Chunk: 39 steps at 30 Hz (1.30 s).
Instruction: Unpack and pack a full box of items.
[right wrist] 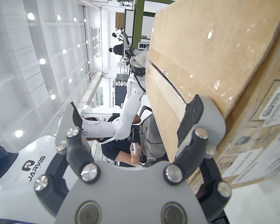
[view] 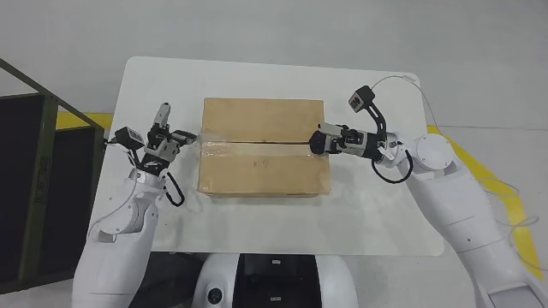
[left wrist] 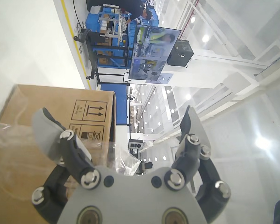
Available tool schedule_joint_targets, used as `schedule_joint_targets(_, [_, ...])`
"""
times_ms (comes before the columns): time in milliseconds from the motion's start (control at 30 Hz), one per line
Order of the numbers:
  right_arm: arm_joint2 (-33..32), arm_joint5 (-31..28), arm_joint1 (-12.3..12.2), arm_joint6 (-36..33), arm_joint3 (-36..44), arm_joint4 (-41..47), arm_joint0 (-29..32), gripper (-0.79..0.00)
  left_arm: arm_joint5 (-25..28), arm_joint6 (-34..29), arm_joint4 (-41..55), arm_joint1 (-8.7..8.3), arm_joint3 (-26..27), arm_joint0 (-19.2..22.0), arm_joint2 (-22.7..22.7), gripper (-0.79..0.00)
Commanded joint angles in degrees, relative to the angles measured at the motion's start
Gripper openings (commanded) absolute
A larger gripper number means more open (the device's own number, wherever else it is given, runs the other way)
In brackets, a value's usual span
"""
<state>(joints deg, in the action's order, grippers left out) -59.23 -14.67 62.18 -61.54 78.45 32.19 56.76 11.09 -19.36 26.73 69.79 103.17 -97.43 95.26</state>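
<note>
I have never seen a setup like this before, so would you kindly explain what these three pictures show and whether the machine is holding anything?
This is a two-armed robot standing at a white table. The top view looks down from a camera above its arms. The other two pictures come from cameras on its wrists, so each shows that arm's own fingers up close. On the table lies one closed cardboard box, sealed with clear tape along its middle seam. The left gripper is at one end of the box, and the right gripper is at the opposite end, near the seam. Both stand open and neither holds anything.
</note>
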Motion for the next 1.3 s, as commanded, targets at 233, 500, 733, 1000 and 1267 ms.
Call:
schedule_joint_targets(233, [0.0,0.0,0.0,0.0,0.0,0.0,0.0,0.000,2.7,-4.1,4.7,0.12,9.3,-6.3,1.4,0.000])
schedule_joint_targets(500, [0.0,0.0,0.0,0.0,0.0,0.0,0.0,0.000,4.4,-2.6,1.2,0.44,17.2,-7.3,-1.3,0.000])
schedule_joint_targets(733, [0.0,0.0,0.0,0.0,0.0,0.0,0.0,0.000,0.6,-1.1,-4.7,0.70,19.2,-3.9,-7.2,0.000])
schedule_joint_targets(1000, [0.0,0.0,0.0,0.0,0.0,0.0,0.0,0.000,1.4,-0.4,-11.1,1.15,19.9,1.9,-14.7,0.000])
schedule_joint_targets(1267, [0.0,0.0,0.0,0.0,0.0,0.0,0.0,0.000,8.0,1.7,-11.0,1.34,22.8,2.3,-14.1,0.000])
